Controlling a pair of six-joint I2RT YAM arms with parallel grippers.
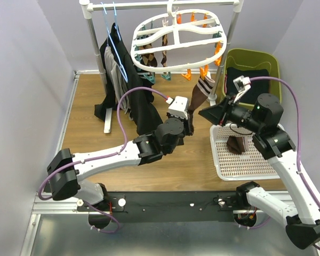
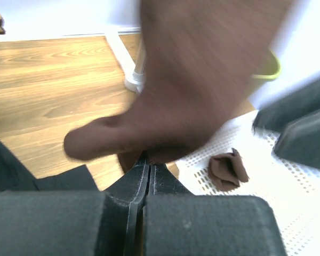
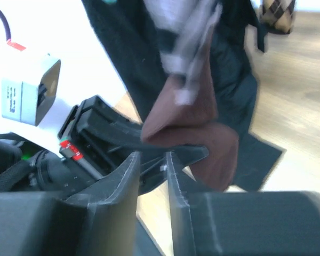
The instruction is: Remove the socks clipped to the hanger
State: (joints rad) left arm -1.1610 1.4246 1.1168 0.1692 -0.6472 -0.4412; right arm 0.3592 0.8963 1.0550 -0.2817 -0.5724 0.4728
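Note:
The white oval hanger [image 1: 176,37] hangs from the rail at the back, with orange and teal clips. Diamond-patterned socks [image 1: 146,54] hang at its left. A brown sock with white cuff stripes [image 1: 204,89] hangs from a front right clip. My left gripper [image 1: 191,120] is shut on that sock's lower end; in the left wrist view its jaws [image 2: 148,157] pinch the brown sock [image 2: 192,80]. My right gripper [image 1: 211,113] is just right of it, slightly open and empty [image 3: 152,157], with the sock [image 3: 192,117] beyond its tips. Another brown sock [image 1: 236,144] lies crumpled on the white tray [image 1: 224,162].
Large black garments [image 1: 122,74] hang on blue hangers at the left of the rack. A green basket [image 1: 272,58] with folded dark cloth stands at the back right. The rack's right pole [image 1: 230,40] stands close behind the sock.

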